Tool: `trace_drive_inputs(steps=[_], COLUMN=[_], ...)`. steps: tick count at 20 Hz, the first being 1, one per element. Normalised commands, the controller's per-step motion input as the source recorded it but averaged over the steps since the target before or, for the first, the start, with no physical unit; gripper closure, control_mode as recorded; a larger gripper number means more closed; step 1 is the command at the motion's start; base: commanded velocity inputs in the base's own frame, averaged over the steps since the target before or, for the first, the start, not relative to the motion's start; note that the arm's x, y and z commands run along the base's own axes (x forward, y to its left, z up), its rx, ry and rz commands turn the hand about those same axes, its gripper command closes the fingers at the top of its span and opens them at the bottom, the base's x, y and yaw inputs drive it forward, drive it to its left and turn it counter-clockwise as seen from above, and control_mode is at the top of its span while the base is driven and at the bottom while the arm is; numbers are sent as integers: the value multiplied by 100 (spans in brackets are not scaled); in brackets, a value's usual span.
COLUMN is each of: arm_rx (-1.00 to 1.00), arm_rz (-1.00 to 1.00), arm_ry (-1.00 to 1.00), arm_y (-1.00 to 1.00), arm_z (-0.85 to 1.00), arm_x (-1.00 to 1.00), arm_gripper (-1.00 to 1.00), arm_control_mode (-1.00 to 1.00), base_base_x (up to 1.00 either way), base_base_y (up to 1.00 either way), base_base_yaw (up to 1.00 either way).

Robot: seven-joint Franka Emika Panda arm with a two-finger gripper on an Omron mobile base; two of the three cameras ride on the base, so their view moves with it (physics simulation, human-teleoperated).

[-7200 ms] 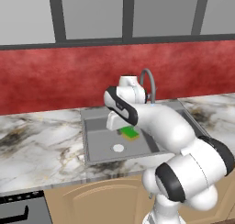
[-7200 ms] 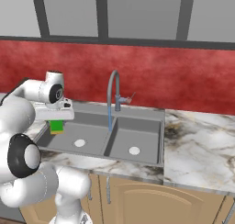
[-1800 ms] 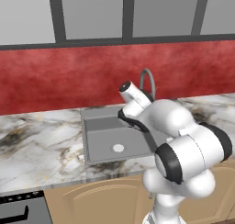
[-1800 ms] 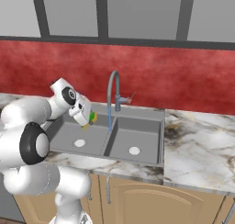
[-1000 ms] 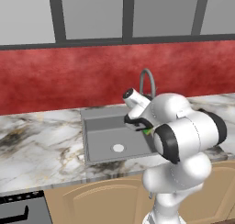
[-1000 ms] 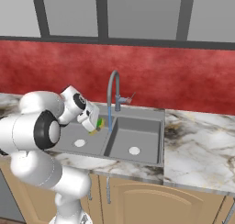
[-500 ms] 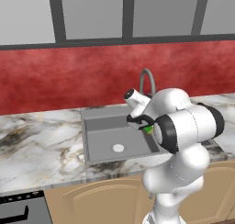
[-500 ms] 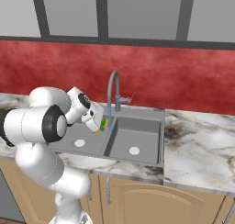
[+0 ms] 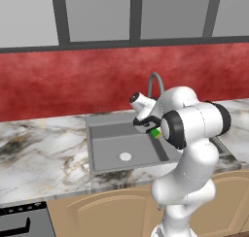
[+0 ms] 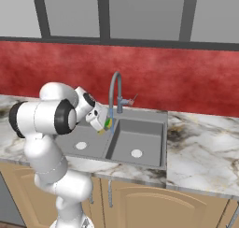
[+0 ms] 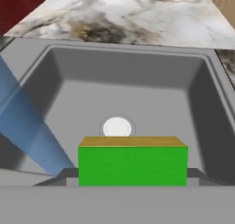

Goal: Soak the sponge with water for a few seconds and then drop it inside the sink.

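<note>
Hand view shows the gripper [image 11: 132, 175] closed on the sponge [image 11: 132, 161], its green face between the finger tips and a tan layer on the far edge. Just beyond the fingers lies a basin of the sink [image 11: 202, 108] with its white drain [image 11: 116, 126]. Beside the sponge runs the water [image 11: 27, 126], a pale blue stream.

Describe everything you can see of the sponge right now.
The sponge is a small rectangular block with a bright green face and a thin yellow-tan layer along one edge. The gripper is shut on it, a dark fingertip showing at each end, holding it above a sink basin with a white round drain. The pale-blue water stream runs right beside it, at its edge. It looks clean and undeformed.
</note>
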Motion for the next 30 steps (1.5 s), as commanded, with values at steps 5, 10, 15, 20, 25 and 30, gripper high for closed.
trace_drive_inputs(steps=[5,10,15,20,25,30], arm_rx=[0,-1,-6,-7,-4,-1], arm_rz=[0,0,0,0,0,0], arm_ry=[10,5,0,0,0,0], arm_y=[0,0,6,3,0,0], arm_z=[-8,-17,-28,-29,-8,-5], arm_x=[22,25,19,29,32,29], arm_gripper=[100,100,100,100,100,100], arm_control_mode=[-100,-100,-100,-100,-100,-100], base_base_x=[0,0,0,0,0,0], base_base_y=[0,0,0,0,0,0], base_base_yaw=[0,0,0,0,0,0])
